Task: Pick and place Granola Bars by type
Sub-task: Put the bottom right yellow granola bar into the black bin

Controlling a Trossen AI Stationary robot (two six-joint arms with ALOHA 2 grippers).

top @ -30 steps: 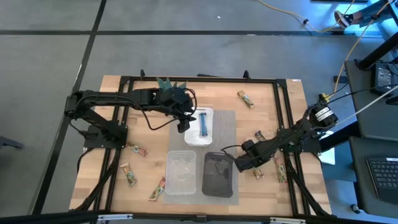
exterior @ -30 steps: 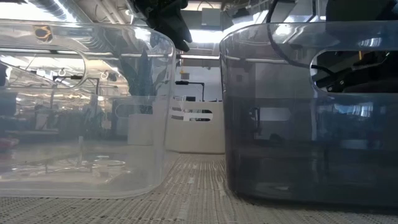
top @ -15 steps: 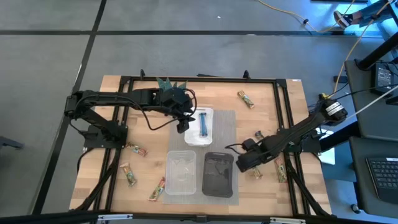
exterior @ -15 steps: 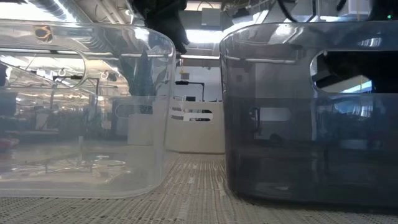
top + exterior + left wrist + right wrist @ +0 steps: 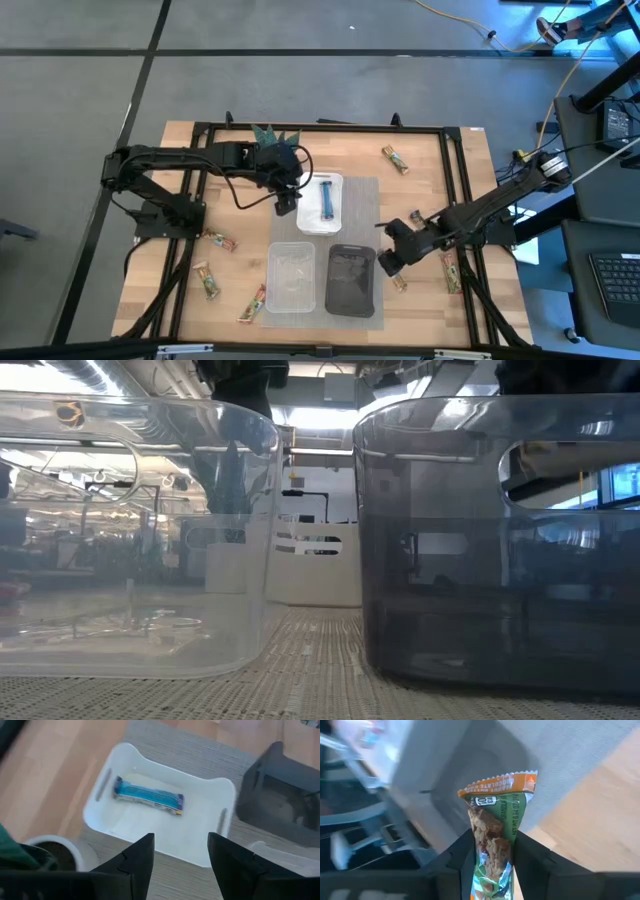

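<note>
A blue granola bar (image 5: pixel 149 798) lies flat in the white tray (image 5: pixel 338 222). My left gripper (image 5: pixel 179 862) is open and holds nothing, hovering over the tray's left side (image 5: pixel 287 200). My right gripper (image 5: pixel 491 866) is shut on a green-and-orange bar (image 5: pixel 496 815) just right of the black tray (image 5: pixel 351 281). Other bars lie on the wood: one at the far right (image 5: pixel 395 158), one right of the white tray (image 5: pixel 414 216), one near the right rail (image 5: pixel 452 272) and three at the near left (image 5: pixel 222 241) (image 5: pixel 206 281) (image 5: pixel 252 303). My right gripper pinches the green-and-orange bar between its two fingers (image 5: pixel 461 855), which close on the bar's long edges at its green end (image 5: pixel 492 870). The orange crimped end (image 5: pixel 502 782) sticks out beyond the fingertips. The bar is lifted clear of the table, beside the black tray's right wall.
A clear tray (image 5: pixel 293 277) stands left of the black tray on a grey mat (image 5: pixel 365 200). A small potted plant (image 5: pixel 272 138) stands at the far side behind my left gripper, its pot (image 5: pixel 50 855) close to the white tray. Black frame rails run along the table edges.
My right arm has risen out of sight behind the black tray in the low view and swung its elbow toward the table's right, and the bar has come up with the gripper. My left gripper has drawn slightly left and down, away from the white tray, still open.
</note>
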